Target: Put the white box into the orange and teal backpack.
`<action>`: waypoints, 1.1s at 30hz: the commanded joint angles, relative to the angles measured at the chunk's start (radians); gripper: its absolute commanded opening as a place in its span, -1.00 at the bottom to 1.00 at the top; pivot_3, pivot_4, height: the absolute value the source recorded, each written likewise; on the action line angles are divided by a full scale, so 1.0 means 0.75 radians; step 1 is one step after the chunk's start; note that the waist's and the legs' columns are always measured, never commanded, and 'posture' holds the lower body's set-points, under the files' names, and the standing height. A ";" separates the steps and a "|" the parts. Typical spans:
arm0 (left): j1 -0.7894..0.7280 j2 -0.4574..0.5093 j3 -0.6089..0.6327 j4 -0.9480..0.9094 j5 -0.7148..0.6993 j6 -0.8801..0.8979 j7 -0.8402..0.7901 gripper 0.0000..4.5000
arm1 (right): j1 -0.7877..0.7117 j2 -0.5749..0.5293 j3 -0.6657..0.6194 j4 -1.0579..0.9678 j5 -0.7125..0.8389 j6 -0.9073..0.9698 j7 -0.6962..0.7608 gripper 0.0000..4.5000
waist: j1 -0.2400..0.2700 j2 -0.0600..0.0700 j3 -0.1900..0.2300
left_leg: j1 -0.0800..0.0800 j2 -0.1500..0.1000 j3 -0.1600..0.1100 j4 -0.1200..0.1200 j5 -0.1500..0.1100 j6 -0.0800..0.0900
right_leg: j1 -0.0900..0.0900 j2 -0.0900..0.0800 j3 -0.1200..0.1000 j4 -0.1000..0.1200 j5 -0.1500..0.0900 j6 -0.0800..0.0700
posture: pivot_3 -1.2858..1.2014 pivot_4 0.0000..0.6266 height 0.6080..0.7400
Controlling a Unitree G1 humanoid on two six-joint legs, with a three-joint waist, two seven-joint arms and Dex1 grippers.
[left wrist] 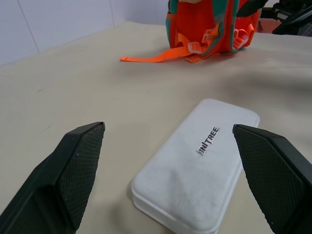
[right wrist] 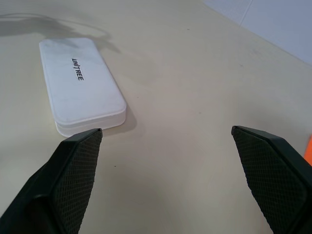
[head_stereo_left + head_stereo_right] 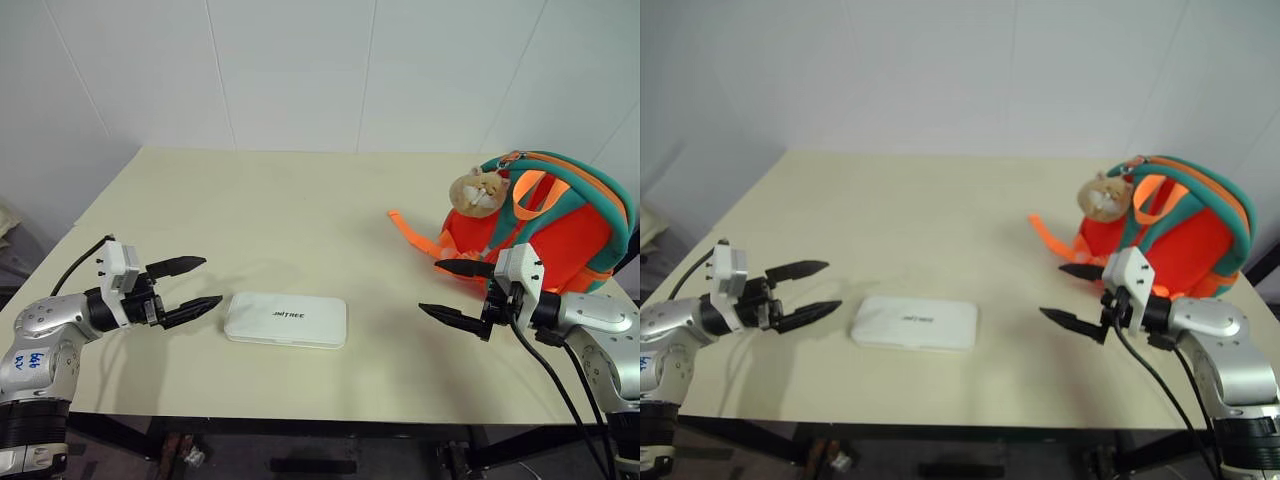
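Lying flat near the desk's (image 3: 300,200) front edge, box (image 3: 286,320), untouched; backpack (image 3: 560,235) well apart at the right. Left pincer (image 3: 192,287) wide, just beside the box's short end; right pincer (image 3: 455,293) wide too, empty, near the backpack. Best closing across the narrow width, lifting level; backpack opening hidden, so check before inserting.

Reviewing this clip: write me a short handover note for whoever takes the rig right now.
Left claw: open, empty, just left of the flat white rectangular box.
Right claw: open, empty, in front of the small rounded orange and teal fabric backpack.
Box lies flat near the front edge of the cream table; backpack stands at the right side, apart from it.
Done: nothing yet.
Left: grasp box, put it into the backpack.
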 commanded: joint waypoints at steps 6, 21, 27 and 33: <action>0.015 0.003 0.022 -0.022 -0.002 -0.022 -0.004 1.00 | -0.102 -0.009 0.003 0.049 0.003 -0.027 0.030 0.99 | -0.001 0.000 0.000 | 0.000 0.000 0.003 0.001 0.000 0.001 | -0.001 0.000 0.003 0.000 0.001 0.001 | 0.03 -0.52 1.00; 0.098 0.092 0.062 0.267 0.139 -0.180 -0.002 -0.91 | -0.150 0.149 0.283 0.061 -0.160 0.035 -0.052 -1.00 | 0.001 -0.001 0.000 | 0.000 0.001 0.005 0.000 -0.001 0.002 | -0.003 0.001 0.005 0.000 0.001 0.001 | 0.03 -0.52 1.00; 0.060 0.038 -0.011 0.343 0.215 -0.215 0.044 -0.98 | -0.163 0.227 0.371 0.209 -0.283 0.002 -0.123 -1.00 | 0.003 -0.002 -0.001 | -0.001 0.001 0.005 0.001 -0.001 0.002 | -0.003 0.001 0.005 0.000 0.002 0.000 | 0.03 -0.52 1.00; 0.017 -0.045 -0.064 0.365 0.239 -0.204 0.093 -0.98 | -0.216 0.340 0.407 0.323 -0.358 -0.031 -0.180 -1.00 | -0.004 -0.002 -0.001 | -0.001 0.001 0.006 0.001 -0.001 0.002 | -0.004 0.001 0.005 0.001 0.003 0.001 | 0.03 -0.52 1.00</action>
